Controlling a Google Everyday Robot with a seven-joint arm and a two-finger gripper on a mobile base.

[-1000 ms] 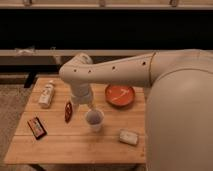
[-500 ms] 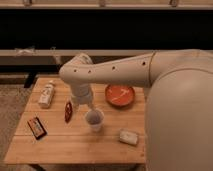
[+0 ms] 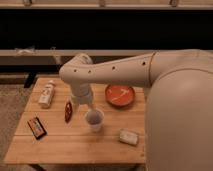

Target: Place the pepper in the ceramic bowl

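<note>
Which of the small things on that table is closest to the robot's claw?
The slim dark red pepper, right by the claw, left of the white cup; the black-and-red packet and bowl lie farther off.

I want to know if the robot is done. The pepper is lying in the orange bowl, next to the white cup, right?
Not quite. The pepper isn't in the ceramic bowl. It lies on the wooden table, to the left of the white cup. The camera view shows this. The gripper is close by the pepper's upper end.
</note>
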